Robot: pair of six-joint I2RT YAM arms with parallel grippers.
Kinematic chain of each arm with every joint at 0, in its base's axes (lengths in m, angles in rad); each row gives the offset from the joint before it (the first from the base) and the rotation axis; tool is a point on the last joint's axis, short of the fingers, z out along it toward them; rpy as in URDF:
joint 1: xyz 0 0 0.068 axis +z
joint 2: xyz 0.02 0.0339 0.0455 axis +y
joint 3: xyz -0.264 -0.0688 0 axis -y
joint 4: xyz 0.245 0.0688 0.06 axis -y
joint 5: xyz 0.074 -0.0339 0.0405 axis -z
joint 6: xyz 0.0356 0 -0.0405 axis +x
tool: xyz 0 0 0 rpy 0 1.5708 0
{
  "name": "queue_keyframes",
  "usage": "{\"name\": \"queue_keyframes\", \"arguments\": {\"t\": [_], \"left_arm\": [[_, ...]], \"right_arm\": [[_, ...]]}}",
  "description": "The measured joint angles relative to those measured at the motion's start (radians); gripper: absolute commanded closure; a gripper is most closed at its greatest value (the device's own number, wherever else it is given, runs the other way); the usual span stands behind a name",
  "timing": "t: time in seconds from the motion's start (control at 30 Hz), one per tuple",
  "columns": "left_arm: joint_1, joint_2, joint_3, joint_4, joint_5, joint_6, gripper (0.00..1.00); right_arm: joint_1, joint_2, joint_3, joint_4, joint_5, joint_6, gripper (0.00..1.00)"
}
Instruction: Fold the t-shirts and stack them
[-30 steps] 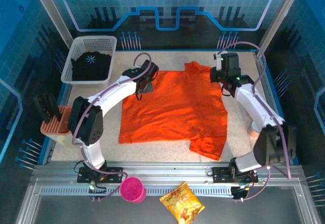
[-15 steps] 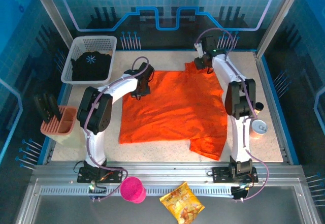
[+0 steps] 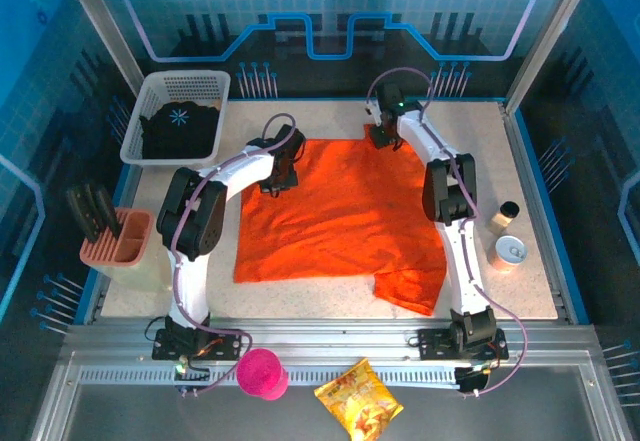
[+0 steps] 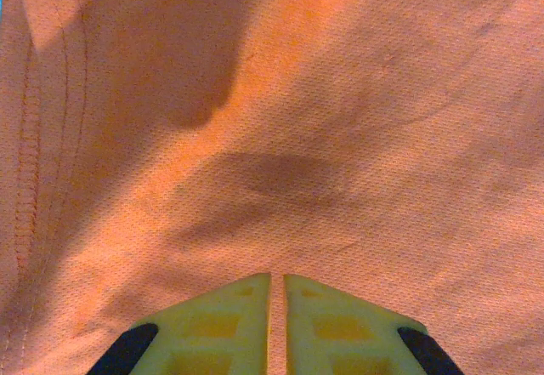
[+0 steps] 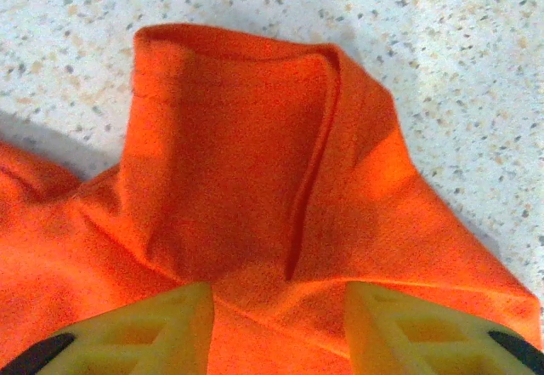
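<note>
Left wrist view: left tool (image 4: pixel 277 277) has its jaws nearly together above the orange t-shirt (image 4: pixel 340 137), which spreads ahead of it; a pinch on the cloth cannot be confirmed. Right wrist view: right tool (image 5: pixel 276 294) stands open, the shirt's folded corner just ahead between its jaws, bare tabletop (image 5: pixel 442 52) beyond.

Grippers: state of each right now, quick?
Left gripper: nearly closed, above the orange t-shirt.
Right gripper: open, holding nothing, fingers either side of a fold of that t-shirt.
</note>
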Motion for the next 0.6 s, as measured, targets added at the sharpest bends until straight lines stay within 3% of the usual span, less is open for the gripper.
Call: {"name": "queue_keyframes", "arguments": {"t": [0.23,0.47,0.6], "left_arm": [[0.003,0.0,0.0,0.004,0.002,0.0,0.88],[0.003,0.0,-0.005,0.004,0.002,0.0,0.88],[0.003,0.0,-0.005,0.004,0.002,0.0,0.88]], "right_arm": [[-0.007,0.06,0.055,-0.001,0.054,0.006,0.67],[-0.008,0.072,0.058,0.0,0.069,0.023,0.99],[-0.008,0.072,0.058,0.01,0.087,0.031,1.0]]}}
